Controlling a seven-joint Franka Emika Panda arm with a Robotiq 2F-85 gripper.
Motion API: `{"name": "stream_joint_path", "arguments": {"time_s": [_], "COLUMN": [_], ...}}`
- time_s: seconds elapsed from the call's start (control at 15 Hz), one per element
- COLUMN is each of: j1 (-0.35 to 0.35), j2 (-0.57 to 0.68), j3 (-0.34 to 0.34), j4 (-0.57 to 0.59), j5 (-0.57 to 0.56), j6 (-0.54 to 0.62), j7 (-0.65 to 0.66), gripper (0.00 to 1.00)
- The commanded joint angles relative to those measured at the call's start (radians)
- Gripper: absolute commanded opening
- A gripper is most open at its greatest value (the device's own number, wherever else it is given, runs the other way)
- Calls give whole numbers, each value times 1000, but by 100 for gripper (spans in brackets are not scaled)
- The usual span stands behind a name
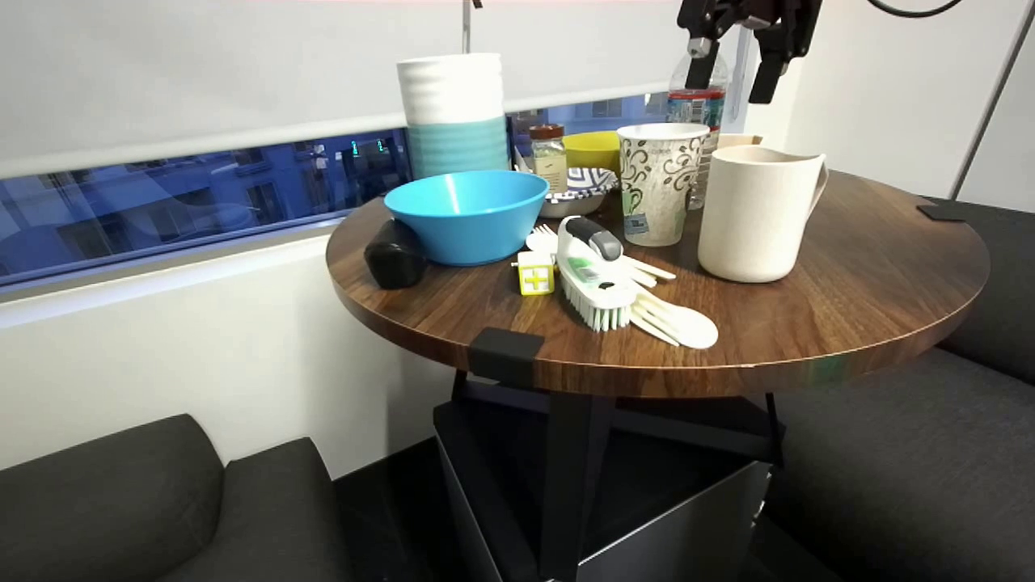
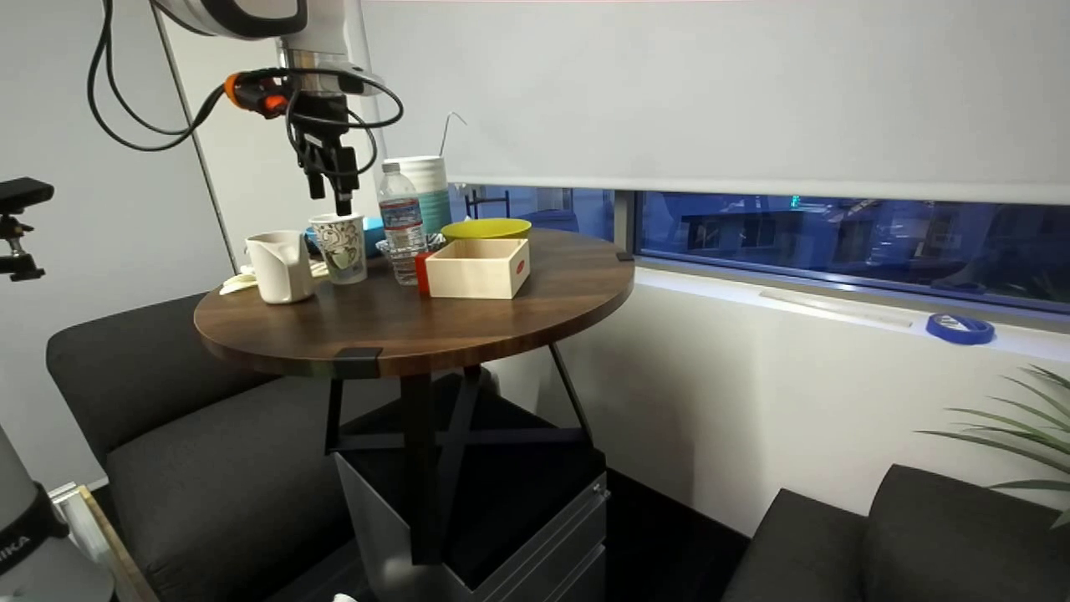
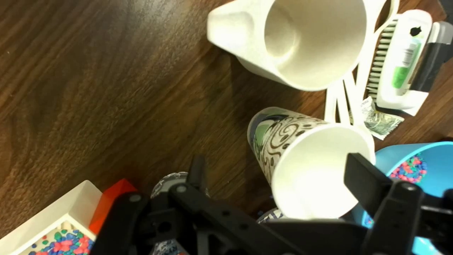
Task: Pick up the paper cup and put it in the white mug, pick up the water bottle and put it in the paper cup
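The paper cup [image 1: 656,190] stands upright on the round table, with a dark swirl pattern; it also shows in an exterior view [image 2: 341,251] and the wrist view [image 3: 274,141]. The plain white mug [image 1: 750,218] stands beside it, empty in the wrist view [image 3: 322,39]. The water bottle [image 2: 403,221] stands upright near the cup, clear with a red-banded label; in an exterior view [image 1: 697,99] the cup partly hides it. My gripper [image 2: 330,194] is open and empty above the cup. In the wrist view [image 3: 279,173] its right finger overlaps the cup's mouth and its left finger covers much of the bottle.
A wooden box [image 2: 472,276] stands beside the bottle. A blue bowl [image 1: 469,218], a white-and-blue stack [image 1: 453,113], a spice jar [image 1: 549,158] and a yellow bowl [image 1: 592,149] crowd the back. A brush [image 1: 594,275] and white cutlery [image 1: 687,325] lie near the mug.
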Motion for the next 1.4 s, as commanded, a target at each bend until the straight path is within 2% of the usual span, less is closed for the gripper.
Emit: {"name": "stream_joint_path", "arguments": {"time_s": [0.0, 0.27, 0.53, 0.6, 0.67, 0.73, 1.33], "j1": [-4, -13, -8, -7, -7, -8, -11], "j2": [3, 27, 50, 55, 59, 62, 73], "j3": [1, 10, 7, 8, 8, 7, 0], "j4": [-15, -9, -7, -7, -8, -8, -8], "j5": [4, 0, 6, 1, -1, -1, 5], "j6": [17, 38, 78, 82, 85, 86, 98], "j7": [33, 109, 121, 120, 121, 120, 126], "gripper": [100, 100, 100, 75, 73, 66, 2]}}
